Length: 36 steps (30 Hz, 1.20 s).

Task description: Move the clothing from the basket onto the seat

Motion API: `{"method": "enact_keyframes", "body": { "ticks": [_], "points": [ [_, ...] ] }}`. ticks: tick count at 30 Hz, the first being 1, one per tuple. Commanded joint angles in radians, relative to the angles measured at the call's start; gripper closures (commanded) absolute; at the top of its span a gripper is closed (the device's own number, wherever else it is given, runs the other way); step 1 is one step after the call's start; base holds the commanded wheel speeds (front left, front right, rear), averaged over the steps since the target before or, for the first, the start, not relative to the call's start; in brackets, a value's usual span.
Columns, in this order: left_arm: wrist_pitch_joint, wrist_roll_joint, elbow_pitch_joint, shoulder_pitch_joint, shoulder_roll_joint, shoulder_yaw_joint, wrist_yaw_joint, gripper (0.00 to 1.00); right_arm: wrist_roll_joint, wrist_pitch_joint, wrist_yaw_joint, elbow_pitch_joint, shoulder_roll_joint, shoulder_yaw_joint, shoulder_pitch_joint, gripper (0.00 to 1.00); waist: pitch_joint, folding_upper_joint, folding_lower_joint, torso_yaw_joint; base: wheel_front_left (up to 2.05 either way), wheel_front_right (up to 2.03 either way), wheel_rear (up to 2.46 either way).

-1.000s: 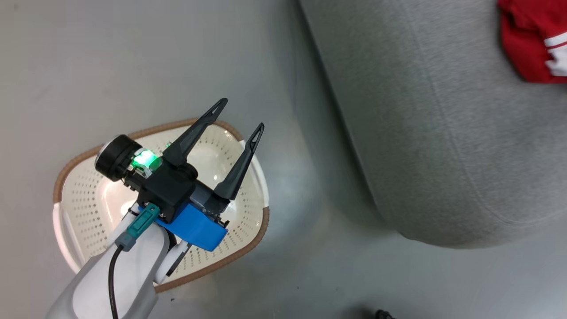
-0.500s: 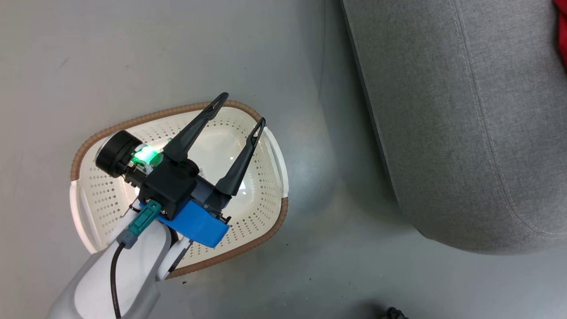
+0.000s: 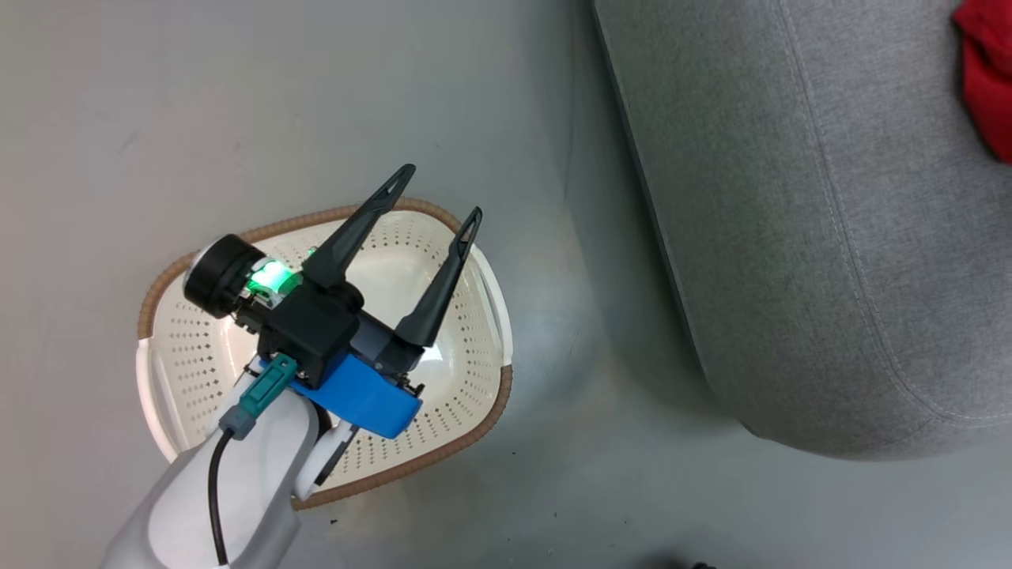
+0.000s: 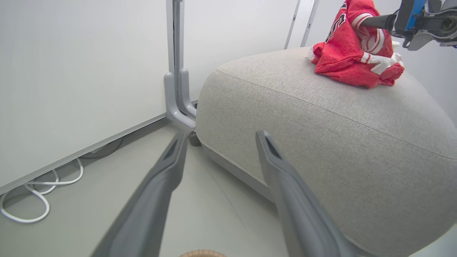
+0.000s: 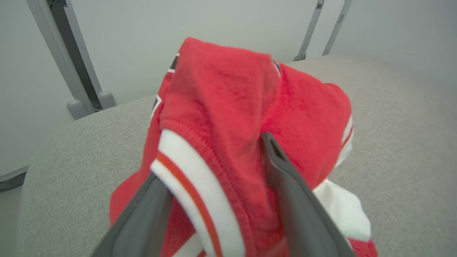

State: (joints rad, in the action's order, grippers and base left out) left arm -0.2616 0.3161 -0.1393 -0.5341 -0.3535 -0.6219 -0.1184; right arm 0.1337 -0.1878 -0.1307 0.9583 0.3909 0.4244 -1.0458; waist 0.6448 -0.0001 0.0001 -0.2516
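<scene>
Cream perforated plastic laundry basket (image 3: 466, 371) with a brown woven-look rim sits on the glossy grey floor (image 3: 237, 118), near the sofa's rounded corner and not touching it. Its smooth bottom and dotted walls show bare around the arm; the patch under the forearm is hidden.

Left hand (image 3: 440, 192) hangs over the basket, both dark fingers spread wide with nothing between them. Green light lit on the wrist. In the left wrist view it (image 4: 220, 135) points at the sofa's side, a sliver of brown rim at the bottom edge.

Red sports clothing with white stripes (image 4: 342, 53) lies in one bunched heap on top of the large light-grey fabric sofa seat (image 4: 321, 135), well apart from the basket. Black-and-white lettering shows near the heap's peak. I can't separate it into pieces.

Right hand (image 5: 212, 157) is in that heap: fingers wide apart, red fabric (image 5: 221, 92) bulging between them, a white-and-orange striped band draped over one fingertip. I see no clamp on it. The heap's base rests on the seat (image 5: 392, 125) and its top rises to the fingers.

In the head view a red edge (image 3: 988, 103) shows at the top right corner of the seat (image 3: 791, 237).
</scene>
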Motion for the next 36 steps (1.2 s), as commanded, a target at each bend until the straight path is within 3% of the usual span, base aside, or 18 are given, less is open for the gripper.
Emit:
{"method": "enact_keyframes", "body": {
  "ticks": [1,15,24,36],
  "points": [
    [-0.005,0.003,-0.002,0.005,0.005,0.007,-0.002,0.00,-0.008,-0.009,0.000,0.000,-0.001,-0.008,0.000,0.00,-0.013,0.0001,-0.0001,0.004,0.00,0.00,0.00],
    [-0.005,0.036,-0.041,0.141,0.109,0.100,-0.012,0.00,-0.006,0.002,0.000,-0.103,0.011,-0.170,0.196,0.00,-0.252,0.0001,-0.0001,0.071,0.00,0.00,0.00],
    [-0.005,0.044,-0.064,0.278,0.154,0.187,-0.012,0.00,0.052,0.064,0.000,-0.356,-0.030,-0.263,0.441,0.00,-0.419,0.0001,-0.0001,0.125,0.00,0.00,0.00],
    [-0.004,0.053,-0.085,0.430,0.192,0.310,-0.012,0.00,0.043,0.158,0.000,-0.708,-0.179,-0.273,0.778,0.00,-0.585,0.0001,-0.0001,0.217,0.00,0.00,0.00]
  ]
}}
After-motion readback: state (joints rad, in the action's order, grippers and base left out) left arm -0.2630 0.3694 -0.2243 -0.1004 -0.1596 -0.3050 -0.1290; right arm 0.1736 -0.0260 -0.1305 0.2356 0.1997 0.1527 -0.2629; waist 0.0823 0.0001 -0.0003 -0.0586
